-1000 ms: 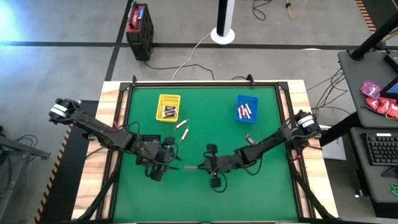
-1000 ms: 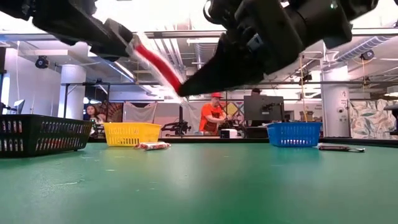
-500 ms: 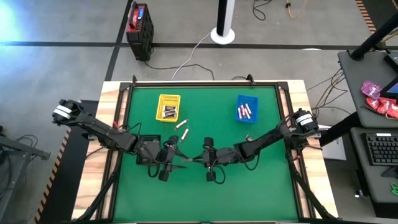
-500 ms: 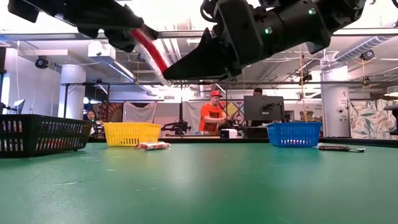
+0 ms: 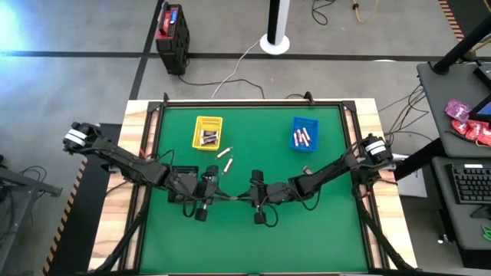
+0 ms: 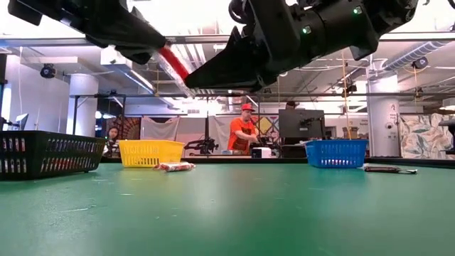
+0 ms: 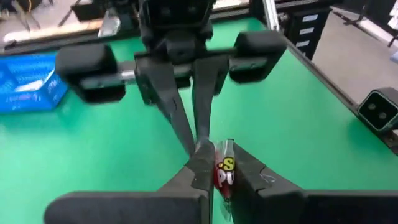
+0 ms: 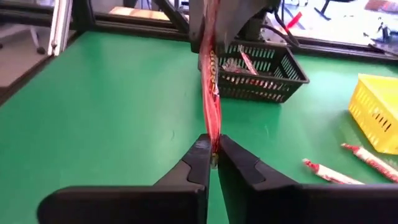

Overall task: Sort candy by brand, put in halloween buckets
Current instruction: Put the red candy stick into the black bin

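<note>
Right gripper (image 5: pixel 239 198) has closed in, both pinching red candy (image 6: pixel 173 62).

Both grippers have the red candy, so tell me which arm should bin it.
Left. The left gripper and right gripper both pinch the red candy, but the black bin, holding red wrappers, sits beside the left arm.

Above the green surface (image 6: pixel 227 213), the left end effector (image 6: pixel 160 50) and right end effector (image 6: pixel 195 78) both pinch one red candy (image 6: pixel 173 64). Black bin (image 6: pixel 46 153) left, yellow bin (image 6: pixel 149 152) and blue bin (image 6: pixel 335 153) far.
</note>
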Controlling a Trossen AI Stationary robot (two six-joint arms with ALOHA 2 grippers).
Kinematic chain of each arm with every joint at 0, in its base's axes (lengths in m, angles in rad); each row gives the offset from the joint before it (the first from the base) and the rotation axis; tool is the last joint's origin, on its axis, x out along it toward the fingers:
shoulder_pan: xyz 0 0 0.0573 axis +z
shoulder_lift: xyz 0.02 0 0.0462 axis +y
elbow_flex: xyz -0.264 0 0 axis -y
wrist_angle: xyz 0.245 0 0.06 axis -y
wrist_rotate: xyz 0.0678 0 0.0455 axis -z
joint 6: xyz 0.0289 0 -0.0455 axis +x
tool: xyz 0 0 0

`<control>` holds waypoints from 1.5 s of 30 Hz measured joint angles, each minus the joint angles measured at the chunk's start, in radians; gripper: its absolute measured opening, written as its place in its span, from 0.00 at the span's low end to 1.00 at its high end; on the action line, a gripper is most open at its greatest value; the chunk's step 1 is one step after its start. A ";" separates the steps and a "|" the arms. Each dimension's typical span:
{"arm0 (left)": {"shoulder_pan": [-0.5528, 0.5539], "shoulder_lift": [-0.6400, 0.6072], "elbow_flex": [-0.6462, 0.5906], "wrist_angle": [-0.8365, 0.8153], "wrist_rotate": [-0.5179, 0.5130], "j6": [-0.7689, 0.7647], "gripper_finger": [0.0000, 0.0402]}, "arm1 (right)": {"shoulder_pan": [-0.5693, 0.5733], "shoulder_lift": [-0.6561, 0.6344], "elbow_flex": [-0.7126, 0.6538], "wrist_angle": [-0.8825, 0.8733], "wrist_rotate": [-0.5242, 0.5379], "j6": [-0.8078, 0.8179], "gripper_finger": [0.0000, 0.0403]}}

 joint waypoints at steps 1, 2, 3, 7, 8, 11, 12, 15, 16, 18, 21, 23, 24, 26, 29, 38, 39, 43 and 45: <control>0.000 -0.014 0.004 -0.038 0.000 -0.014 0.01 | -0.002 -0.003 0.003 -0.012 -0.002 0.020 0.06; 0.000 -0.029 0.013 -0.093 -0.001 -0.031 0.01 | -0.004 -0.006 0.007 -0.032 -0.009 0.037 0.09; 0.000 -0.046 0.029 -0.161 -0.008 -0.051 0.01 | -0.007 -0.008 0.015 -0.051 -0.010 0.050 0.11; -0.007 -0.107 0.120 -0.520 -0.021 -0.156 0.01 | -0.020 -0.012 0.065 -0.147 -0.017 0.065 0.23; -0.009 -0.119 0.143 -0.628 -0.024 -0.190 0.01 | -0.026 -0.012 0.080 -0.180 -0.018 0.065 0.25; -0.016 -0.135 0.205 -0.935 -0.025 -0.319 0.01 | -0.044 -0.010 0.120 -0.270 -0.018 0.065 0.32; -0.016 -0.137 0.224 -1.029 -0.025 -0.366 0.01 | -0.050 -0.009 0.130 -0.290 -0.018 0.065 0.34; -0.017 -0.137 0.256 -1.201 -0.022 -0.458 0.01 | -0.066 -0.009 0.152 -0.310 -0.017 0.065 0.37; -0.015 -0.137 0.257 -1.237 -0.010 -0.474 0.01 | -0.070 -0.009 0.155 -0.309 -0.018 0.063 0.38; -0.016 -0.137 0.255 -1.257 0.015 -0.481 0.01 | -0.076 -0.009 0.160 -0.312 -0.018 0.058 0.40; -0.017 -0.137 0.254 -1.236 0.016 -0.455 0.01 | -0.084 -0.009 0.162 -0.312 -0.018 0.057 0.41; -0.017 -0.137 0.258 -1.228 0.012 -0.431 0.01 | -0.088 -0.009 0.161 -0.312 -0.018 0.057 0.41; -0.017 -0.137 0.261 -1.228 0.012 -0.423 0.01 | -0.090 -0.009 0.159 -0.312 -0.018 0.057 0.41; -0.017 -0.140 0.271 -1.243 0.011 -0.423 0.01 | -0.094 -0.009 0.156 -0.312 -0.018 0.064 0.41; -0.020 -0.147 0.310 -1.378 -0.007 -0.497 0.01 | -0.097 -0.009 0.151 -0.313 -0.018 0.072 0.41; -0.020 -0.159 0.282 -1.564 -0.094 -0.690 0.00 | -0.097 -0.008 0.148 -0.312 -0.018 0.074 0.41; -0.020 -0.159 0.266 -1.546 -0.094 -0.699 0.01 | -0.098 -0.008 0.148 -0.312 -0.018 0.075 0.41; -0.020 -0.159 0.198 -1.527 -0.094 -0.754 0.06 | -0.098 -0.008 0.147 -0.312 -0.018 0.080 0.41; -0.020 -0.159 0.172 -1.516 -0.094 -0.781 0.11 | -0.098 -0.008 0.147 -0.312 -0.018 0.085 0.41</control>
